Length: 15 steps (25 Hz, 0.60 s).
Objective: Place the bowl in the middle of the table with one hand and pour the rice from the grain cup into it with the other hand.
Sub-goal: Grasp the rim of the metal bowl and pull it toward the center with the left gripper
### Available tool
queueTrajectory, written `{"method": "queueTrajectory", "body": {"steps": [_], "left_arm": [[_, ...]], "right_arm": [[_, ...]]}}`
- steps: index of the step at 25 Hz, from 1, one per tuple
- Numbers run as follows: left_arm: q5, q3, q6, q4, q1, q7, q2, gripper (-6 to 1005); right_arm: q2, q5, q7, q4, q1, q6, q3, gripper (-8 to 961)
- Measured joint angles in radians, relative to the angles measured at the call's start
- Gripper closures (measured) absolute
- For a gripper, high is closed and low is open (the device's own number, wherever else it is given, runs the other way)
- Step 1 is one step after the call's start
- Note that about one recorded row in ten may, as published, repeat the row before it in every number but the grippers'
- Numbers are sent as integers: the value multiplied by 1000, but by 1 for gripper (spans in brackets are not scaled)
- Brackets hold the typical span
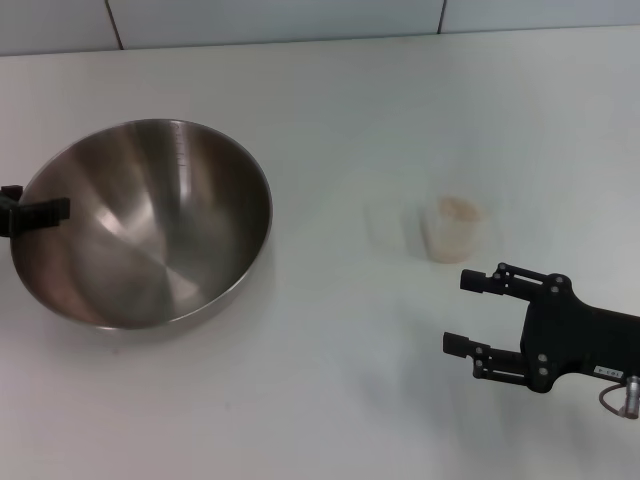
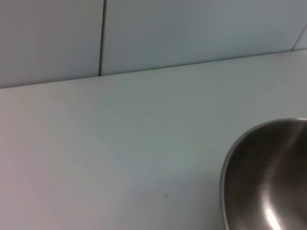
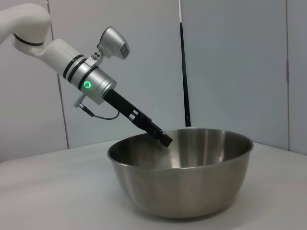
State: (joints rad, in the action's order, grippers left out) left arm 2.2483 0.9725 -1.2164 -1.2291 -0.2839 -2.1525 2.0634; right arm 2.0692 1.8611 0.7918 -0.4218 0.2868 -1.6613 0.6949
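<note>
Where frame crops it, left tool (image 1: 40,211) is closing on bowl (image 1: 150,225) rim

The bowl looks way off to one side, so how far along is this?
Early. Nothing is finished. In hand: the left end effector is at the bowl rim, with the bowl resting on the table toward its left side, not the middle. Left: centre the bowl, then lift the cup, which holds its rice and stands untouched. The right end effector is open just short of it.

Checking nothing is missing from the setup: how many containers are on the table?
2: the bowl on the left, the left end effector at its rim; the grain cup right of centre.
</note>
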Motion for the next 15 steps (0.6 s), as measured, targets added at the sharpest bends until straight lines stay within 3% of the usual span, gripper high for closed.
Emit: {"method": "queueTrajectory", "body": {"steps": [13, 15], "left_arm": [[13, 4, 1, 2, -17, 6, 3, 510], [13, 4, 1, 2, -19, 6, 3, 608]], "right_arm": [[0, -3, 2, 0, -2, 0, -3, 191], [0, -3, 2, 0, -2, 0, -3, 191]]}}
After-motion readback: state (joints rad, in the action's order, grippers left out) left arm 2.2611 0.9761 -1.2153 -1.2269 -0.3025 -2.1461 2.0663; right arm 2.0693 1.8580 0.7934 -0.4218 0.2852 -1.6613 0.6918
